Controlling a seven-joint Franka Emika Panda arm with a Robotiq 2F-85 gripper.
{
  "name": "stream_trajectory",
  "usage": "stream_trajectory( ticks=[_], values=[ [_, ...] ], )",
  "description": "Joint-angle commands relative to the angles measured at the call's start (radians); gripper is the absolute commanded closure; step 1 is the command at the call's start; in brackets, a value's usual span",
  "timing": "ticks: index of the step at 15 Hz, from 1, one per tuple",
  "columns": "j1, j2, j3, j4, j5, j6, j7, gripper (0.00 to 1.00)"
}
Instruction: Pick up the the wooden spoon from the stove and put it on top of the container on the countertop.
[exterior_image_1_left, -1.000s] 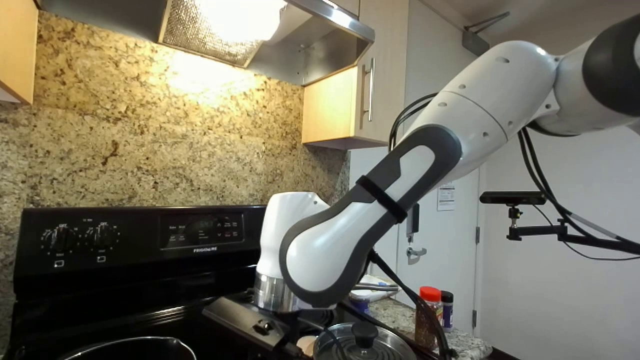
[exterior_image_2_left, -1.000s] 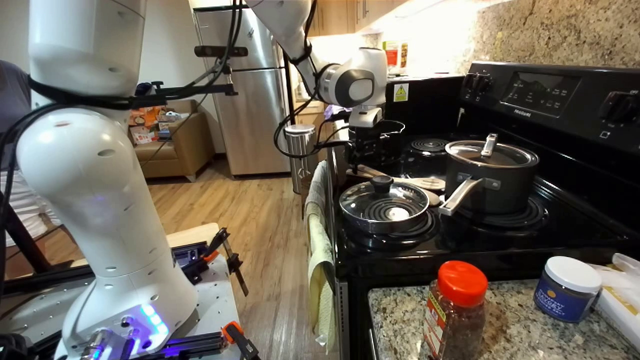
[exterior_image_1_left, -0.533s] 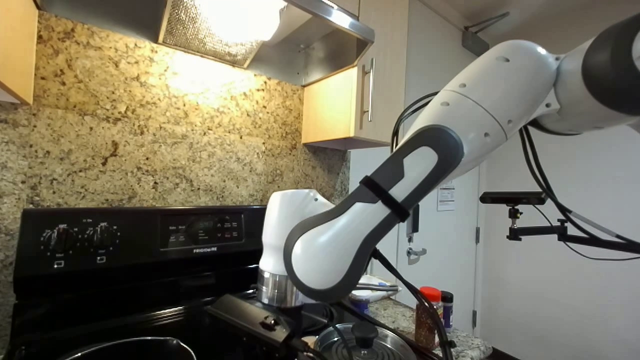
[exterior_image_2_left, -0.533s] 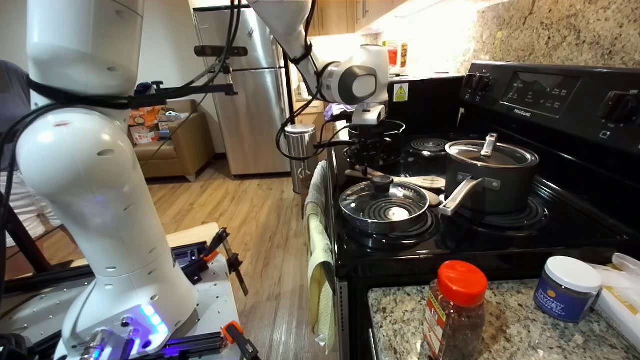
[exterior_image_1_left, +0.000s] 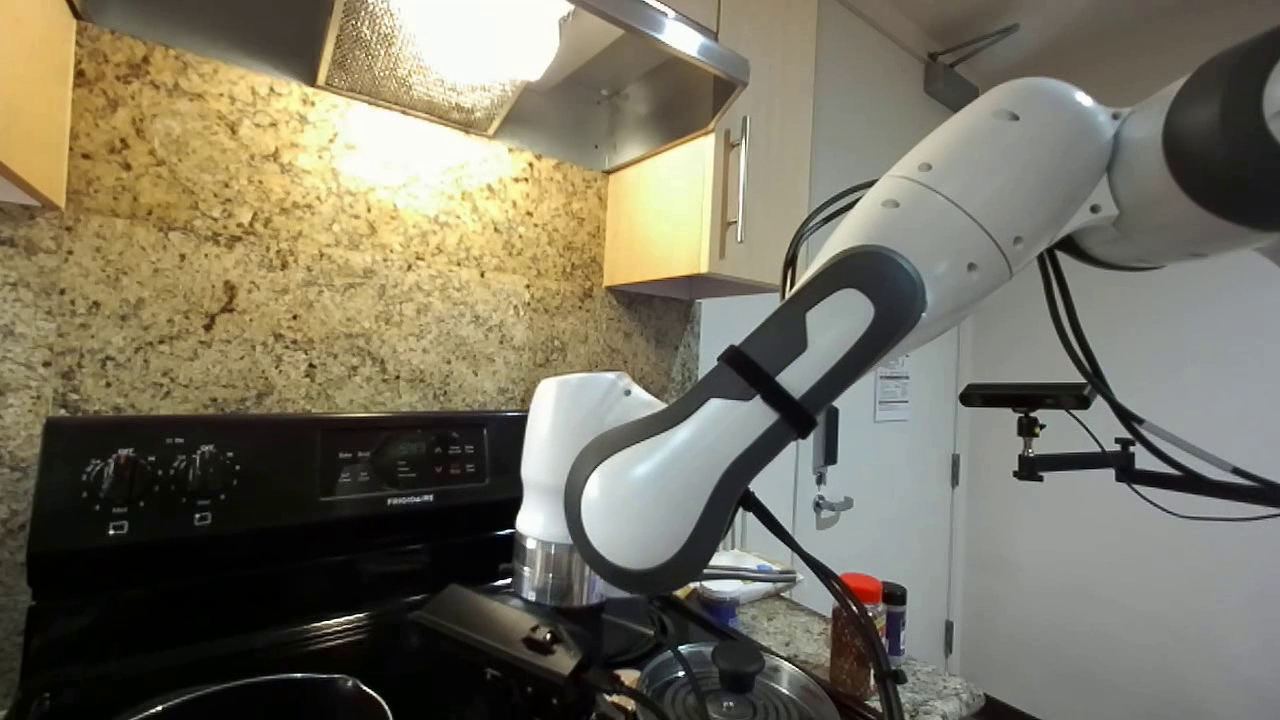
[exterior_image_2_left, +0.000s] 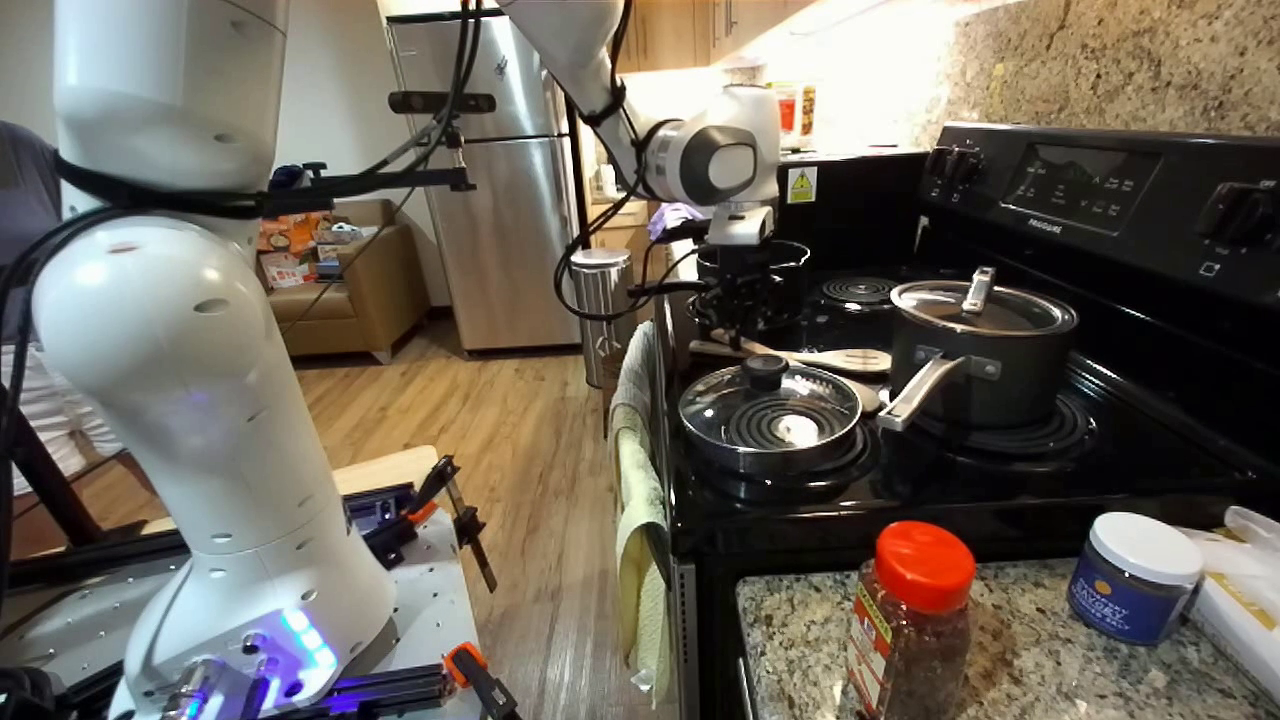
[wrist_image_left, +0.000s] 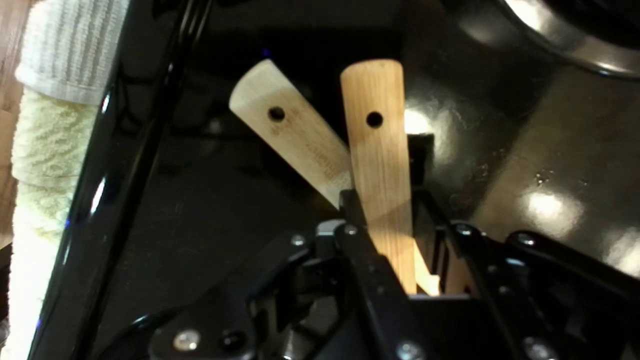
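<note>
In the wrist view two wooden handles cross on the black stove (wrist_image_left: 240, 200). The tan one, which I take for the wooden spoon (wrist_image_left: 376, 90), lies on top and runs between my gripper's (wrist_image_left: 387, 200) fingers. Both fingers sit right against its sides, so I see them shut on the handle. Its rounded head seems to show behind the lidded pan in an exterior view. On the countertop (exterior_image_2_left: 800, 630) stand a red-capped shaker (exterior_image_2_left: 925, 570) and a blue jar (exterior_image_2_left: 1140, 580) with a white lid. Which of these is the container I cannot tell.
A paler wooden handle (wrist_image_left: 295, 135) passes under the spoon; a slotted head (exterior_image_2_left: 850, 362) lies beside it. Close by are a glass-lidded pan (exterior_image_2_left: 770, 415) and a dark saucepan (exterior_image_2_left: 985, 350) with its handle sticking out. Towels (exterior_image_2_left: 640, 480) hang on the stove's front.
The fingers have come together on the tan handle. My hand has stayed at about the same height and, in an exterior view, shifted a little toward the stove's back. The lidded pan has moved slightly.
</note>
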Motion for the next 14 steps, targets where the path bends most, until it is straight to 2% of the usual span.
stream_trajectory(
  ticks=[1, 5, 6, 8, 10, 11, 12, 14],
  values=[
    [-0.01, -0.021, 0.005, 0.013, -0.042, -0.05, -0.026, 0.88],
    [0.006, -0.022, -0.001, 0.085, -0.178, -0.121, -0.074, 0.89],
    [0.006, -0.024, 0.005, 0.105, -0.198, -0.144, -0.099, 0.95],
    [0.011, -0.025, 0.007, 0.145, -0.24, -0.174, -0.123, 1.0],
    [0.012, -0.019, 0.011, 0.182, -0.261, -0.204, -0.144, 0.95],
    [0.01, -0.015, 0.013, 0.195, -0.26, -0.215, -0.152, 0.86],
    [0.006, -0.012, 0.015, 0.203, -0.244, -0.222, -0.145, 0.7],
    [0.006, -0.007, 0.009, 0.208, -0.233, -0.237, -0.1, 0.64]
  ],
)
